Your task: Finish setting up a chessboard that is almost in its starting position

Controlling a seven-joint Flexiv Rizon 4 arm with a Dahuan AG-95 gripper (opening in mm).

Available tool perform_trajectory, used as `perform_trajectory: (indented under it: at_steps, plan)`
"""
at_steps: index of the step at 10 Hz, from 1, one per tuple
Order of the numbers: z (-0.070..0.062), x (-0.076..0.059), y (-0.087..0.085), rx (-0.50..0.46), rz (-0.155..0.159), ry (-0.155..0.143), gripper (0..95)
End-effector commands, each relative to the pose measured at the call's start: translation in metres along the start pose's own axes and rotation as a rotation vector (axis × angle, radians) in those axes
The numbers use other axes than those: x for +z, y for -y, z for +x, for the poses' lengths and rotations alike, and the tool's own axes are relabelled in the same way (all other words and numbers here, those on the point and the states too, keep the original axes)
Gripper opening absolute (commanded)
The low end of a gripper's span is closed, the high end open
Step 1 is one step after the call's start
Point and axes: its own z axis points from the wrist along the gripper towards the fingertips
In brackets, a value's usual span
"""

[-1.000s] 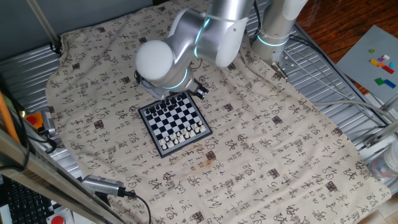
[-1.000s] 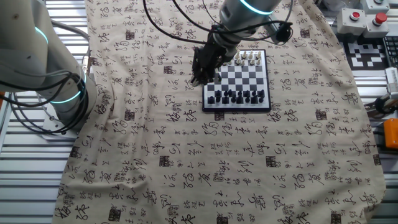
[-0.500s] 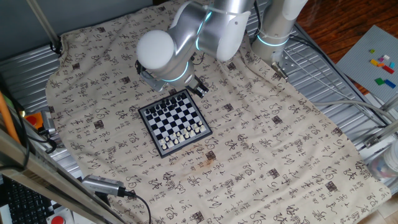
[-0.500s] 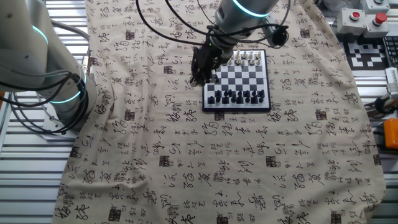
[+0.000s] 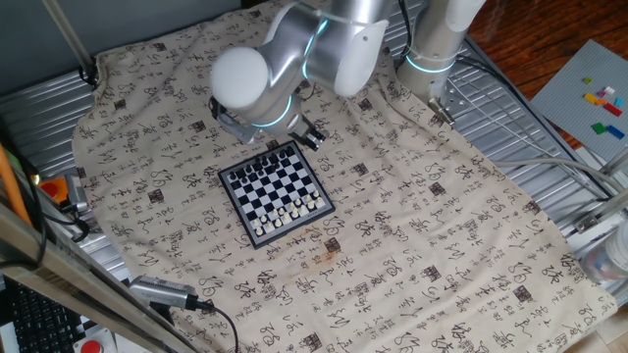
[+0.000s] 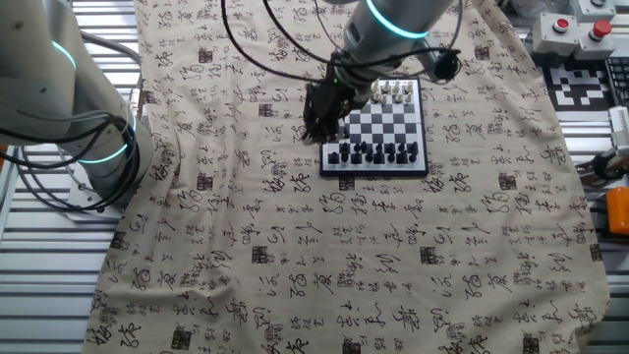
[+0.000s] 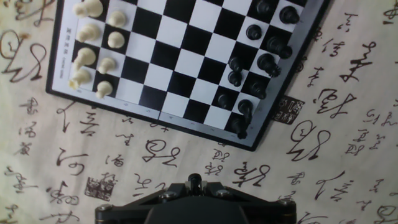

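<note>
Black-and-white chequered chessboard [image 7: 180,68] on your beige cloth printed with dark script [image 7: 348,186]
Your two-finger gripper [image 7: 194,185] hovers just off its edge — jaws pinched narrow

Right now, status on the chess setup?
Pincer beside chessboard, above cloth, grip unclear. White pieces, black pieces at opposite ends. Nothing in the way.
</note>
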Motion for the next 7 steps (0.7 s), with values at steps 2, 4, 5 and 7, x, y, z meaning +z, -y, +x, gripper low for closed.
perform_trajectory:
  at_steps: [2, 4, 5, 7]
  plan:
    - [0.0013, -0.0007, 0.0002, -0.007, -0.005, 0.0, 0.0]
    - [-0.0018, 0.0036, -0.0033, -0.005, -0.004, 0.001, 0.0]
    - [-0.0023, 0.0043, -0.004, -0.007, -0.002, -0.001, 0.0]
    - [-0.0019, 0.0037, -0.0034, -0.009, -0.002, -0.005, 0.0]
